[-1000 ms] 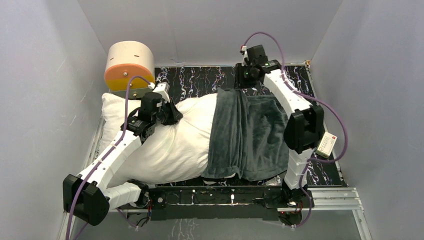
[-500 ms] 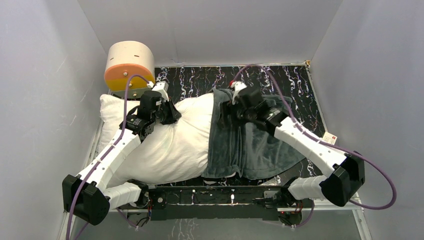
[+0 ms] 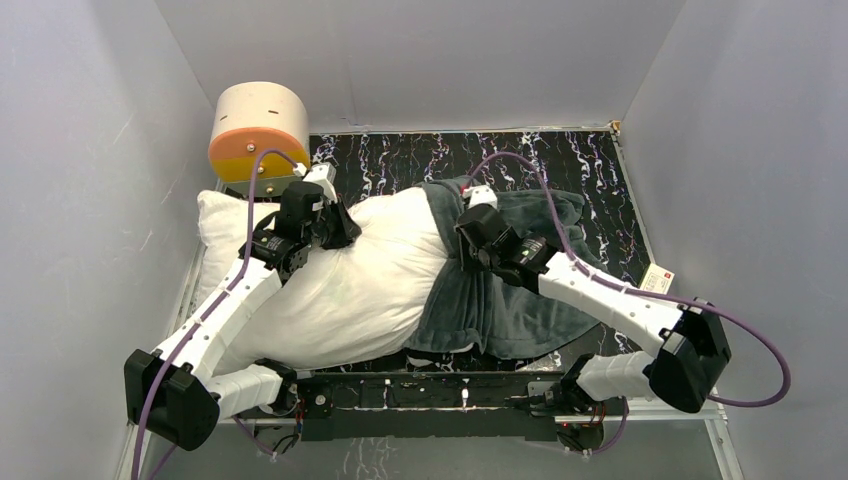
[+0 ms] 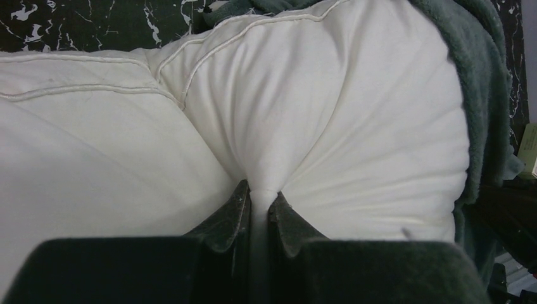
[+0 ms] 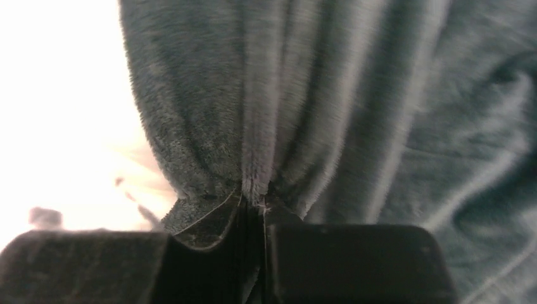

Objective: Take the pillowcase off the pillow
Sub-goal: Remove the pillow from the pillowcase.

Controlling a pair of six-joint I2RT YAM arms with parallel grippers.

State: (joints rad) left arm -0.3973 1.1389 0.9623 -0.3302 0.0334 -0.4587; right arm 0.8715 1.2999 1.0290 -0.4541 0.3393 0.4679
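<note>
- My left end effector (image 4: 259,197) pinched a fold of the white pillow (image 3: 340,290).
- My right end effector (image 5: 256,197) gripped the grey pillowcase (image 3: 515,300), bunched over the pillow's right end on the desk (image 3: 400,160).

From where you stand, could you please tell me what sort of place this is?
Probably a robot lab test cell, not a bedroom: plain grey wall panels box in a black white-veined tabletop, and two white-and-black robot arms are bolted at its near edge.
</note>
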